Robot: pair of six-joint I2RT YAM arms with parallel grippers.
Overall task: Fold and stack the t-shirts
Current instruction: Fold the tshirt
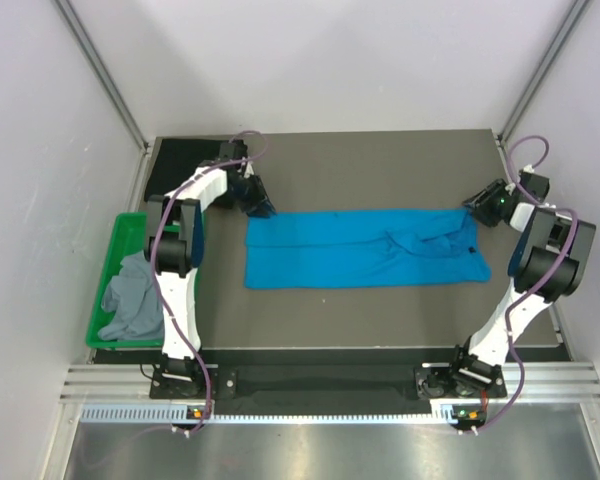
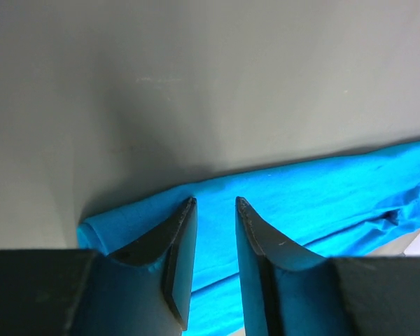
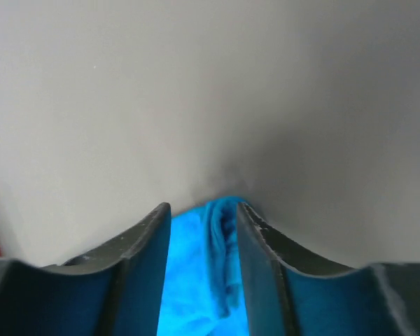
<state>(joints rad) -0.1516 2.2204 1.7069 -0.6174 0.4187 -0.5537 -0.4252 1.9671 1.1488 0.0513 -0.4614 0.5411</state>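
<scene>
A robotics lab: a closed test cell built around one worktop.

2 white robot arms, the left arm (image 1: 178, 250) and the right arm (image 1: 540, 262), are bolted to an aluminium rail (image 1: 330, 385) at the near edge of a dark grey worktop (image 1: 380, 165), with purple cables (image 1: 206, 365) looped along them. Plain white panels (image 1: 330, 60) in slim metal framing (image 1: 105, 75) wall the worktop in on 3 sides. The goods are sparse and staged: 1 blue t-shirt (image 1: 330, 258) partly folded and a green bin (image 1: 104, 290) at the left edge.
</scene>
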